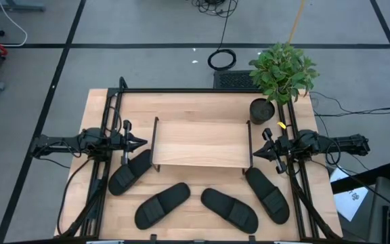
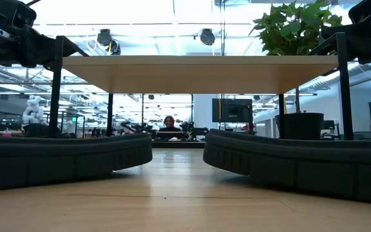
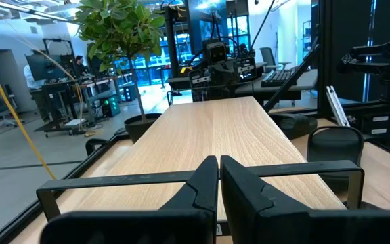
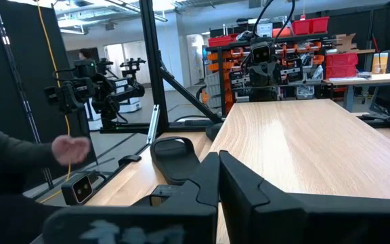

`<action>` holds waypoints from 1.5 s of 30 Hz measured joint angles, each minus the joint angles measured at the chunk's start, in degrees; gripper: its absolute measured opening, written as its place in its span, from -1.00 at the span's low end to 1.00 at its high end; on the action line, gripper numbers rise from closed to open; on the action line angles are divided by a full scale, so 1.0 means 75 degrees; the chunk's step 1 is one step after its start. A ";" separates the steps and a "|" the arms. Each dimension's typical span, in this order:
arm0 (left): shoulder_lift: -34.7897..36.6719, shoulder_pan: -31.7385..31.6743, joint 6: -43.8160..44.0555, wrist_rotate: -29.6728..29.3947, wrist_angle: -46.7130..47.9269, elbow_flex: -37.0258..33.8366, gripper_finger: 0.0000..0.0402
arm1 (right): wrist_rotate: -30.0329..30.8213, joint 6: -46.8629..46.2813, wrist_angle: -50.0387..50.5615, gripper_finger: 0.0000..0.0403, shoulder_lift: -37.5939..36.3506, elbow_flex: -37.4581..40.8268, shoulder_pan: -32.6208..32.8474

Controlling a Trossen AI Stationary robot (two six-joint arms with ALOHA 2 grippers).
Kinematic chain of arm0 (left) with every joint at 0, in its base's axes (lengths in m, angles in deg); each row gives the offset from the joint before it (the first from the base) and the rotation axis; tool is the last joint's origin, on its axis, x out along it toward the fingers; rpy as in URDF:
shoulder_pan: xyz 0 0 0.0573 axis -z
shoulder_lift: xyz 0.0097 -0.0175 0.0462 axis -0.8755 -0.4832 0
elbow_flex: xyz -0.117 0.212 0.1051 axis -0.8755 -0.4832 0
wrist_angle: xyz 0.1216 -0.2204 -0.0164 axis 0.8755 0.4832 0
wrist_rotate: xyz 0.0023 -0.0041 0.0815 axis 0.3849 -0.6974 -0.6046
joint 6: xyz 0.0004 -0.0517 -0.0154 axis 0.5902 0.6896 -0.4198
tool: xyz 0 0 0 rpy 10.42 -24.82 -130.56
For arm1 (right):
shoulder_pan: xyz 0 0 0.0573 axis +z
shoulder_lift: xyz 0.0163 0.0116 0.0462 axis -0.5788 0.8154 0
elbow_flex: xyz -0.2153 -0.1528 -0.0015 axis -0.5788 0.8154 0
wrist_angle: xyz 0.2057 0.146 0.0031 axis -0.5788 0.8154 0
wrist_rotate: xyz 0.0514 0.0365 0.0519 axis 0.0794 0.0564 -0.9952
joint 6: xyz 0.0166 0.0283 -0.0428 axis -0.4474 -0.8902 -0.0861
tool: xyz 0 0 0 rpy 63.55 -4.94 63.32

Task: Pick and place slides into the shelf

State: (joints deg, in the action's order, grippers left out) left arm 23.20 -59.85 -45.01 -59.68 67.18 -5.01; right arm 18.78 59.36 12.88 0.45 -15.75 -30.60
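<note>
The high camera looks straight down on the whole table (image 1: 202,196). The low one sits at tabletop height, facing under the shelf (image 2: 198,72) (very near the slides). Each wrist camera looks along the shelf's plank toward the opposite arm.

Your two arms were dark, almost black, built of slim tube sections joined by bulkier rounded housings. From above, the left arm (image 1: 80,144) and the right arm (image 1: 323,144) looked alike, each narrowing toward its tip. You could see black cables running along both and trailing off the table edges. A small yellow mark sat near the right arm's wrist. The left gripper (image 3: 219,177) had two matte black fingers (image 3: 202,186) with flat angular faces that tapered to blunt wedge tips above a broad black crossbar. The right gripper (image 4: 217,173) matched it, with the same smooth, unmarked black fingers (image 4: 246,186).
</note>
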 joint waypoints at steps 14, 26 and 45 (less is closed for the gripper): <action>-0.0003 0.0000 0.0000 0.0000 -0.0009 0.0000 -0.88 | 0.0000 0.0002 -0.0001 -1.00 0.0001 0.0003 -0.0001; 0.0000 0.0000 0.0465 0.0003 -0.0009 0.0000 -0.88 | 0.0000 0.0340 -0.0001 -1.00 -0.0002 0.0000 0.0001; -0.0012 0.0887 -0.1640 -0.0710 -0.0070 0.1055 -0.88 | 0.0029 0.0275 -0.0033 -1.00 -0.0002 0.0003 0.0001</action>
State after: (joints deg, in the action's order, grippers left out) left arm 23.11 -53.20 -57.31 -65.00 66.66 2.90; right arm 19.00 61.42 12.63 0.44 -15.73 -30.60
